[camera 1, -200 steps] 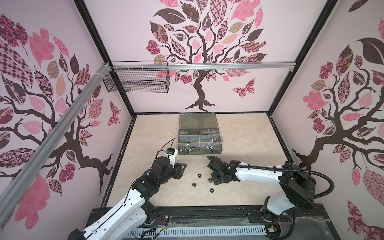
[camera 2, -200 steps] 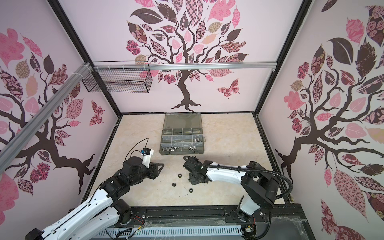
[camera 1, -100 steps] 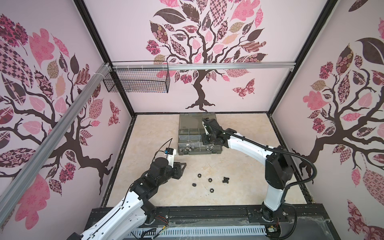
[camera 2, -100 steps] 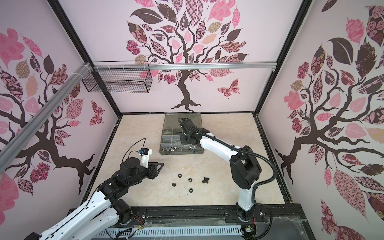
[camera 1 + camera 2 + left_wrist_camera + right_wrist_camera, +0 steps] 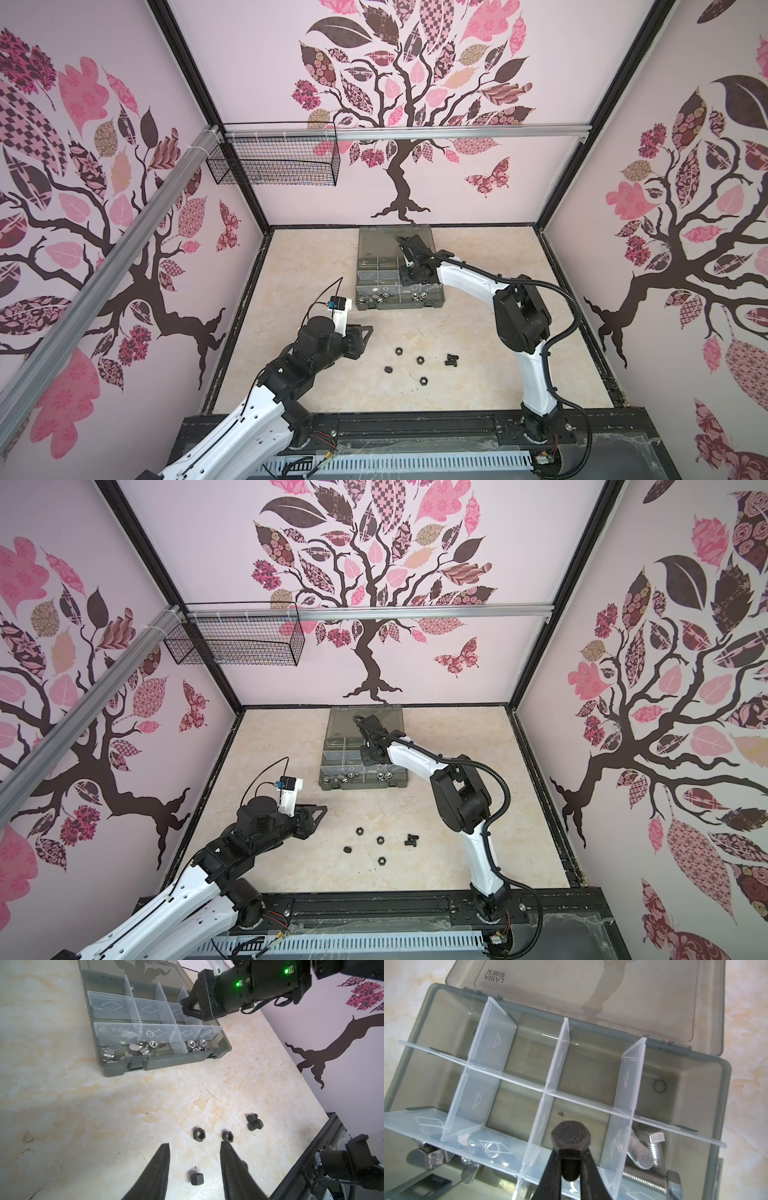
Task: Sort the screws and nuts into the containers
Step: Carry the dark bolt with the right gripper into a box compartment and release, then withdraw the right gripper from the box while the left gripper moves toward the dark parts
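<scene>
The smoky-grey organiser case (image 5: 441, 296) (image 5: 405, 785) lies open at the back of the table, and its containers (image 5: 577, 1105) are split by clear dividers. My right gripper (image 5: 572, 1154) (image 5: 409, 275) hangs over the case, shut on a black screw (image 5: 571, 1136), above a compartment beside the one that holds silver screws (image 5: 651, 1148). Silver wing nuts (image 5: 141, 1048) and silver hex nuts (image 5: 198, 1045) fill the front row. My left gripper (image 5: 194, 1145) (image 5: 365, 332) is open and empty, well above the table. Several loose black nuts (image 5: 199, 1134) (image 5: 420, 360) and two black screws (image 5: 254, 1123) (image 5: 451, 360) lie before it.
The case's lid (image 5: 374, 241) lies flat behind it, near the back wall. A black wire basket (image 5: 274, 162) hangs high at the back left. A black rail (image 5: 415, 428) runs along the table's front edge. Pale marble tabletop (image 5: 316, 266) lies left of the case.
My right arm has swung from the loose pile up to the case, carrying the black screw, and is now higher, over the compartments. The left arm has barely moved.
</scene>
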Motion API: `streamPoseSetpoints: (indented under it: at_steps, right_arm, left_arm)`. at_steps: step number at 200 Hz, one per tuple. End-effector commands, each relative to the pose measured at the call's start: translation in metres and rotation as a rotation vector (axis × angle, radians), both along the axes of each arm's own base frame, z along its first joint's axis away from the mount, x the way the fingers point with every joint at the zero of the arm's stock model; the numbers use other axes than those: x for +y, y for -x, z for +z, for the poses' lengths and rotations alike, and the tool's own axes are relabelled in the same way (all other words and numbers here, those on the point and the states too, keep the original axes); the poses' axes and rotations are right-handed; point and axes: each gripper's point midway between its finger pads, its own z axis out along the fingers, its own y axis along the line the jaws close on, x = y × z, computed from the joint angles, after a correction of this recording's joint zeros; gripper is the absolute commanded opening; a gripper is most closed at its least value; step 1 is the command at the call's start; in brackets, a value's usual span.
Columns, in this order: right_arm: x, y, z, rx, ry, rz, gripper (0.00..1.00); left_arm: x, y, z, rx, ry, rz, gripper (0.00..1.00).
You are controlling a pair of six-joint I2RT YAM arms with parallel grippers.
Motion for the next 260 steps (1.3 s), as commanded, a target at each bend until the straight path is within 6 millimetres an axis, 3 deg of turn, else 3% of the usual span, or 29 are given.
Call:
streamPoseSetpoints:
  at_steps: [1, 30, 73, 97, 134, 161, 183, 223, 260]
  right_arm:
    - [-0.001, -0.006, -0.011, 0.019, 0.017, -0.019, 0.17]
    - [0.0, -0.007, -0.01, 0.016, 0.007, -0.025, 0.28]
    - [0.0, -0.007, 0.005, -0.004, -0.006, -0.026, 0.31]
    - [-0.001, -0.007, 0.027, -0.035, -0.029, -0.023, 0.32]
    - [-0.01, 0.0, 0.078, -0.109, -0.071, -0.021, 0.33]
    - [-0.036, 0.013, 0.107, -0.153, -0.116, -0.052, 0.33]
    - [-0.07, 0.03, 0.115, -0.165, -0.148, -0.107, 0.34]
    - [-0.137, 0.076, 0.095, -0.129, -0.184, -0.24, 0.34]
    - [-0.177, 0.12, 0.074, -0.108, -0.204, -0.327, 0.35]
  left_arm:
    - [-0.001, 0.003, -0.009, 0.015, 0.001, -0.009, 0.43]
    - [-0.001, 0.003, -0.007, 0.01, 0.008, -0.009, 0.43]
    - [-0.002, 0.005, -0.008, 0.011, 0.004, -0.02, 0.43]
    - [-0.003, 0.005, -0.008, 0.017, 0.004, -0.028, 0.43]
    - [-0.004, 0.005, -0.009, 0.023, -0.009, -0.039, 0.43]
    - [-0.005, 0.006, -0.009, 0.021, -0.016, -0.044, 0.43]
    - [-0.009, 0.007, -0.01, 0.02, -0.019, -0.062, 0.42]
    - [-0.03, 0.013, -0.013, -0.005, -0.079, -0.123, 0.42]
    - [-0.056, 0.014, -0.026, 0.04, -0.101, -0.203, 0.41]
